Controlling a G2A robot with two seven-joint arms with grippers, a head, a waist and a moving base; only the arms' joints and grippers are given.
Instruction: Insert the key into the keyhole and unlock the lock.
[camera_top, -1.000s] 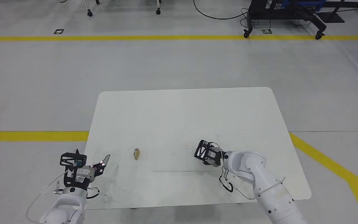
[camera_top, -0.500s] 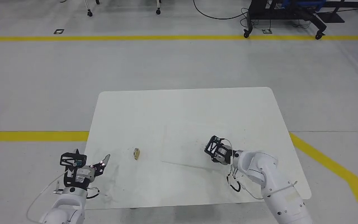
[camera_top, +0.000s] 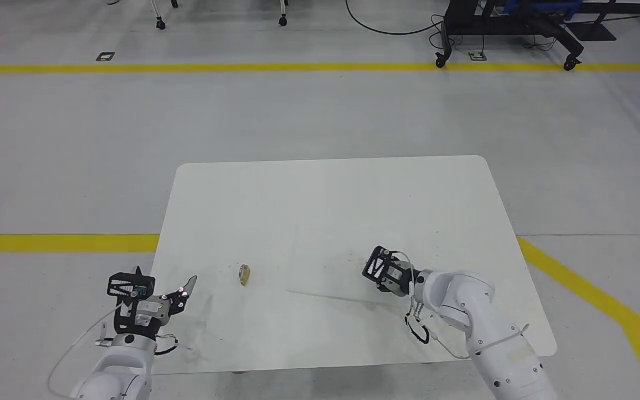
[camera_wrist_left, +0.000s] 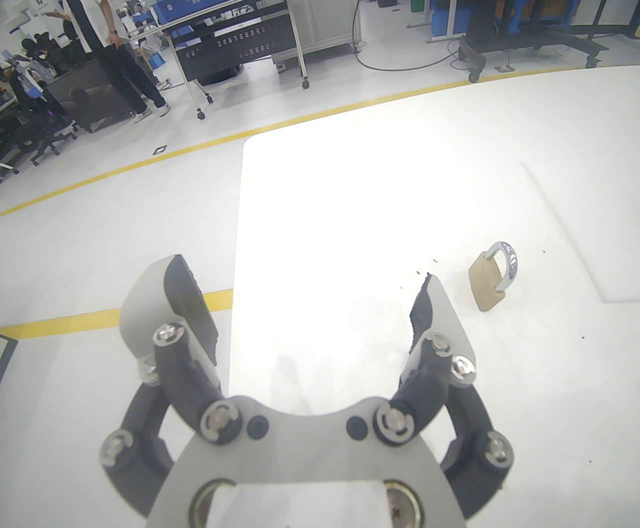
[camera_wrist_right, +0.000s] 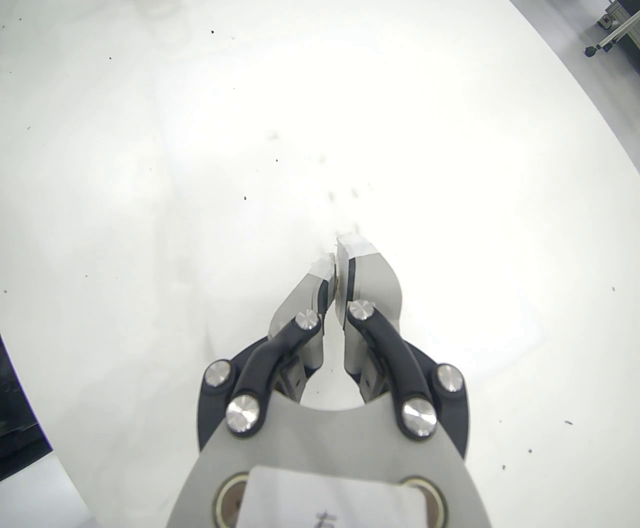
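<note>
Right gripper (camera_wrist_right: 336, 255), pinched together perhaps on the key, now sits farther from the small brass padlock (camera_top: 244, 273), so insertion waits

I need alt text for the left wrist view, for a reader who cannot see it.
The left gripper is open above the edge of a white table. A small brass padlock with a silver shackle rests on the table beyond it, untouched.
</note>
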